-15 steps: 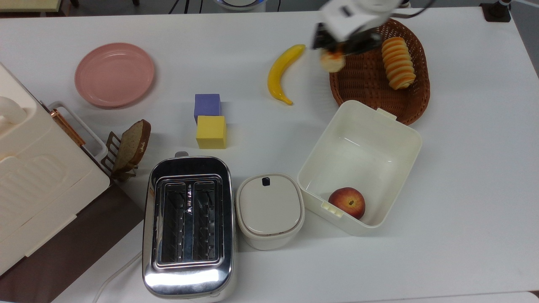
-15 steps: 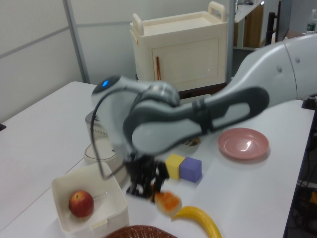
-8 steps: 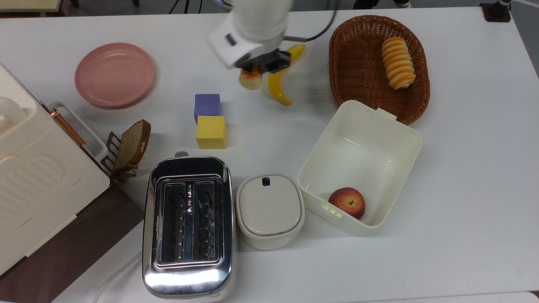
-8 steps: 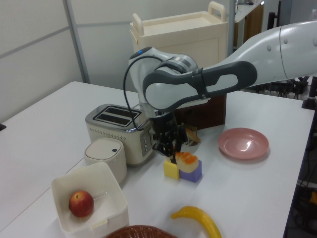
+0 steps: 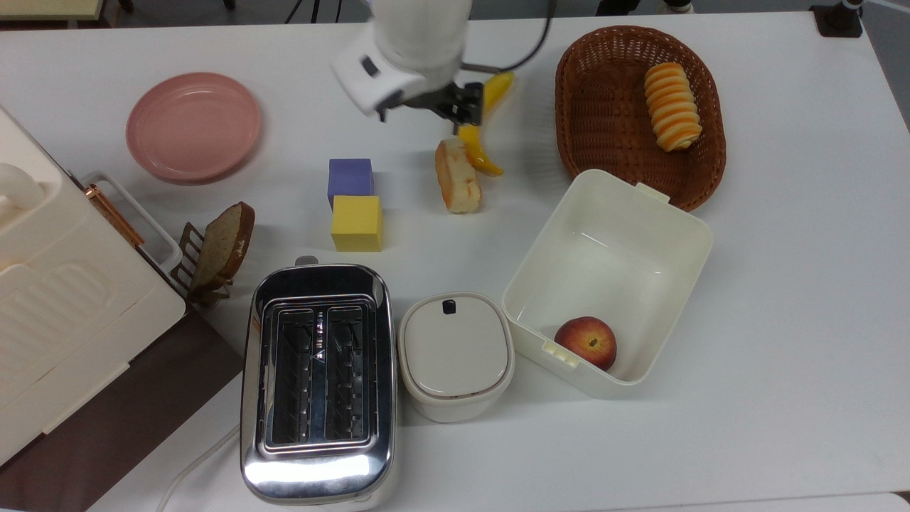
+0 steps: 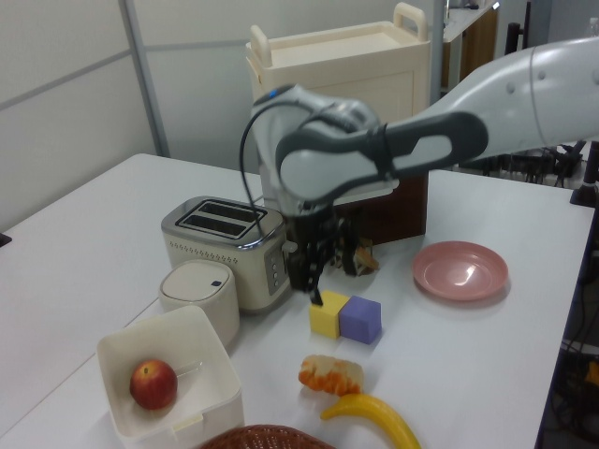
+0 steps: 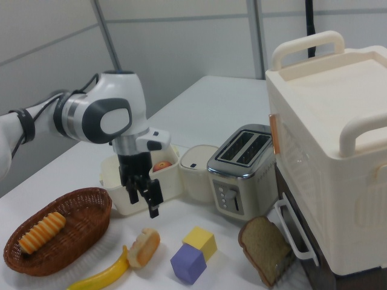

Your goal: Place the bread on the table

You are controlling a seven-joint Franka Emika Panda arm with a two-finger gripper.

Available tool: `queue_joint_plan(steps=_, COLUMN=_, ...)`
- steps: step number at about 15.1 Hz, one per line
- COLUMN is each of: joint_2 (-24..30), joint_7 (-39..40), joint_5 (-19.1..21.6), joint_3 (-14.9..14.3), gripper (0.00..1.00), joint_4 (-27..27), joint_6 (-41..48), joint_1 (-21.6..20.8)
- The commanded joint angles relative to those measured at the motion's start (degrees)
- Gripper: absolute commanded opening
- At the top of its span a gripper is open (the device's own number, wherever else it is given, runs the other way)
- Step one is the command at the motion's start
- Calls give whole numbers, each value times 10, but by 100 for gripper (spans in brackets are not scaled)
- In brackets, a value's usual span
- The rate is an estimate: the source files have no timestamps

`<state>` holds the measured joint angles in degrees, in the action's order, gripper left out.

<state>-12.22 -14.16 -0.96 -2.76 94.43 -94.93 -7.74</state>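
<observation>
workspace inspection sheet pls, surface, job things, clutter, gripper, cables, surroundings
Surface: white table.
Job's things: bread lies on the table beside the banana, apart from the gripper.
Clutter: purple cube and yellow cube side by side; pink plate; toast slice in a rack; toaster; lidded white pot; open white box holding a peach; wicker basket holding a spiral roll.
Gripper: gripper open, holding nothing, above the table.
Cables: pale cord beside the toaster; dark cable on the arm.
Surroundings: cream cabinet with handles; grey wall panels.
</observation>
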Motion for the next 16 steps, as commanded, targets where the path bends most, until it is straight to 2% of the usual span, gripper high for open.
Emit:
queue_joint_plan(steps=1, joint_2=65, joint_7=95, joint_5=-1, joint_3=-2, gripper=100, joint_4=-12, joint_6=58, joint_1=74)
queue_joint_plan(steps=6, joint_2=91, joint_7=114, joint_5=5, joint_3=3, gripper=100, joint_4=-22, joint_6=66, joint_1=158)
queue_joint_plan(steps=16, joint_2=107, joint_7=130, joint_5=25, joint_3=-3, gripper=100, joint_4=-31, joint_6=74, joint_1=171)
